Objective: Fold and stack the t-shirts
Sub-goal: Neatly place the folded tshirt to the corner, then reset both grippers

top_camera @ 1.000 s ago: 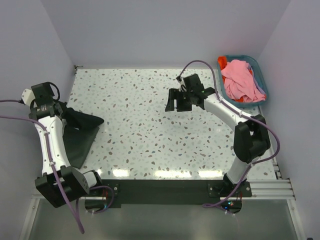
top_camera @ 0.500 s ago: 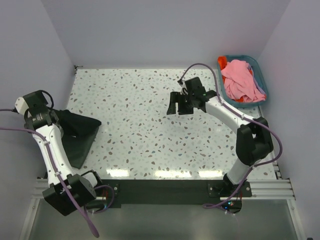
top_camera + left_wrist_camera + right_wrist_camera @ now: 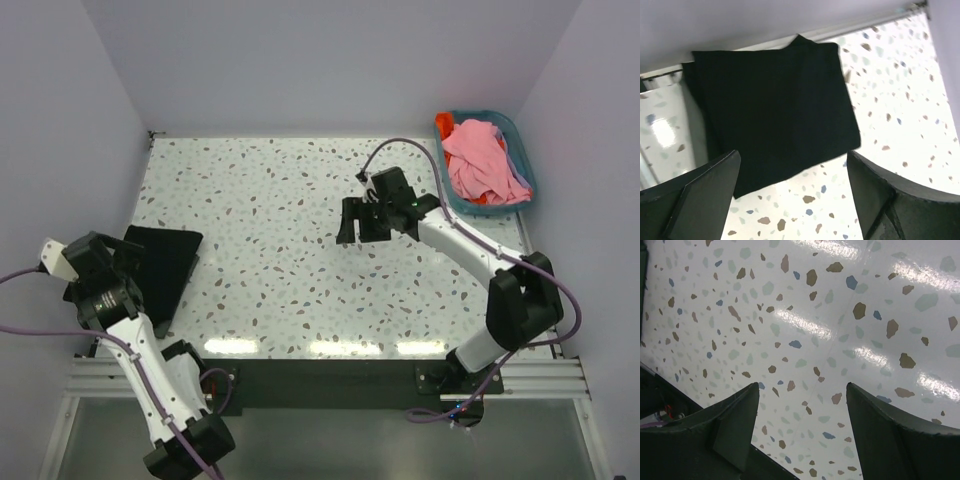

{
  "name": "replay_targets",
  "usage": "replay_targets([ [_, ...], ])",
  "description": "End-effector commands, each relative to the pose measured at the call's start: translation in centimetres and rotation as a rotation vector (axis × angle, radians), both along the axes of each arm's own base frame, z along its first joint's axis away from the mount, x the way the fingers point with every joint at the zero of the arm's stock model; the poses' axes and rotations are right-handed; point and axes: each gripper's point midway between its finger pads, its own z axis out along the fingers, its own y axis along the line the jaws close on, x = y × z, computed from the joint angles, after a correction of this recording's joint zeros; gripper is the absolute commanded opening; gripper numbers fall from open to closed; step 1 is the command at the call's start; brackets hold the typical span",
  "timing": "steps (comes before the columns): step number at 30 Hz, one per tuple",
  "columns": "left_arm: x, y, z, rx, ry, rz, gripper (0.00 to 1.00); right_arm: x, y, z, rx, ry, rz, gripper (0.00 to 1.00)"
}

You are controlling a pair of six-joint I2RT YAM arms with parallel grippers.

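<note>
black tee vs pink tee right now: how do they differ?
Colour: the black t-shirt is dark, the pink t-shirt is bright.
Shape: the black one lies folded flat and roughly rectangular, while the pink one is a crumpled heap.
Place: the black one sits on the table near its left edge. The pink one is in the teal basket at the far right.
Shared: both are plain-coloured fabric.

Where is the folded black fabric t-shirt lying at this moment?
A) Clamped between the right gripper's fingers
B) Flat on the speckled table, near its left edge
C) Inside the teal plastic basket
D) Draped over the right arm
B: the top view shows the folded black fabric t-shirt spread flat on the speckled table, close to its left edge.
</note>
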Motion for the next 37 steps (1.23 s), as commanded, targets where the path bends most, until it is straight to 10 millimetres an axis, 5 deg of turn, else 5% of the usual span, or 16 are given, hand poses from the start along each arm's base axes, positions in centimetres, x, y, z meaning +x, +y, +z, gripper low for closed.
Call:
replay_targets([
  [1, 3.3, -1.9, 0.1, -0.013, -0.116, -0.206, 0.92, -0.3, -0.8, 1.5, -0.004, -0.060, -0.013, 0.74],
  [8, 6.6, -5.5, 1.7, -0.028, -0.265, -0.442, 1.00, -0.8, -1.6, 1.9, 0.004, -0.102, -0.044, 0.74],
  [11, 8.6, -9.0, 2.8, -0.032, -0.322, -0.556, 1.00, -0.7, -2.2, 2.6, -0.011, -0.127, -0.068, 0.74],
  [17, 12.3, -20.9, 1.1, -0.028, -0.218, -0.790, 1.00, -0.5, -3.4, 4.9, -0.022, -0.200, -0.119, 0.75],
  [18, 12.1, -25.0, 2.2, -0.018, -0.246, -0.903, 1.00, -0.3, -3.6, 5.2, -0.026, -0.213, -0.131, 0.75],
  [21, 12.3, -31.3, 2.2, 0.047, -0.236, -1.057, 1.00, -0.6, -4.7, 6.3, -0.038, -0.261, -0.164, 0.75],
  [26, 11.2, -38.9, -0.2, 0.100, -0.160, -1.298, 1.00, -1.5, -6.7, 7.7, -0.028, -0.344, -0.238, 0.75],
  [31, 10.0, -39.7, -2.1, 0.138, -0.094, -1.385, 1.00, -2.8, -8.9, 8.4, -0.021, -0.413, -0.319, 0.75],
  [37, 9.0, -39.8, -2.0, 0.140, -0.097, -1.461, 1.00, -3.3, -10.1, 6.6, -0.073, -0.398, -0.349, 0.74],
])
